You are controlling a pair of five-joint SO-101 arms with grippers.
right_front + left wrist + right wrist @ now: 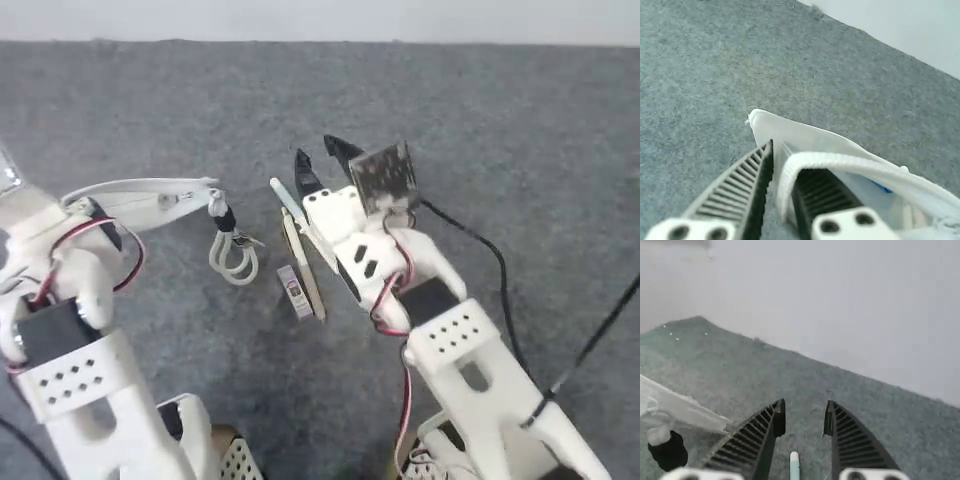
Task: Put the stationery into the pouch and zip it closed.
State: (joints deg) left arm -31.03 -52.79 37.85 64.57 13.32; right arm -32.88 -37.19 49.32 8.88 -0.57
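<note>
Grey mat [500, 130]; high cam: pens [301, 257] by R jaws; L wrist cam: pouch [805, 137].

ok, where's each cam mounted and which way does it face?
High view: fixed above the arm bases, looking down on the grey mat; shows both arms, the open right pincer, the stationery.
Left wrist view: on the left arm, looking along the left pincer, shut on the white pouch.
Right wrist view: on the right arm, looking past its pincer to the wall; a pen shows through the gap.
Shared: high and right wrist views both show the pen and the pouch's end.
</note>
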